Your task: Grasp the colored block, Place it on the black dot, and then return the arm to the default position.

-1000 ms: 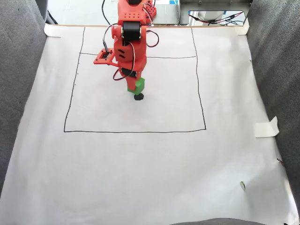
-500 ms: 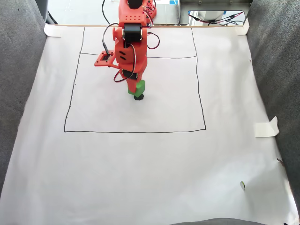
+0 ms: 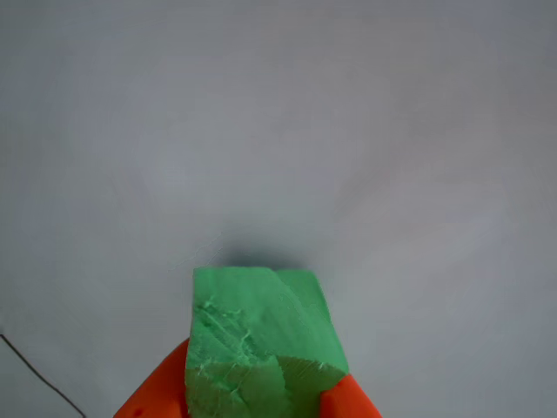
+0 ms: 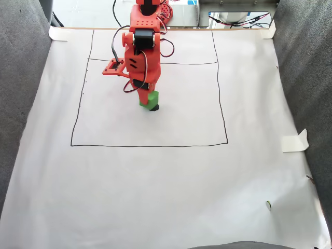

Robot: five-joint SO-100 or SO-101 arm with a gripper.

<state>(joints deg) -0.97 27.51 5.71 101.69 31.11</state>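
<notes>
In the fixed view the orange arm (image 4: 140, 46) reaches down from the top edge into the drawn square. Its gripper (image 4: 147, 97) is shut on the colored block (image 4: 150, 98), a bright green cube. The block sits just above and left of the black dot (image 4: 154, 108), covering part of it. In the other view the scuffed green block (image 3: 257, 340) stands at the bottom centre over white paper. An orange finger (image 3: 150, 396) shows at its left and another (image 3: 352, 402) at its right, with the gripper (image 3: 252, 396) closed on it. A soft dark shadow lies just beyond the block; the dot itself is hidden there.
White paper (image 4: 155, 187) covers the table, with a thin black square (image 4: 150, 145) drawn on it. Grey fabric (image 4: 21, 93) lines both sides. A piece of tape (image 4: 294, 141) sticks up at the right edge. Cables and boxes (image 4: 233, 18) lie behind the arm.
The arm has shifted slightly left, and the green block has come a little left and lower, staying close over the black dot. The gripper stays shut on it.
</notes>
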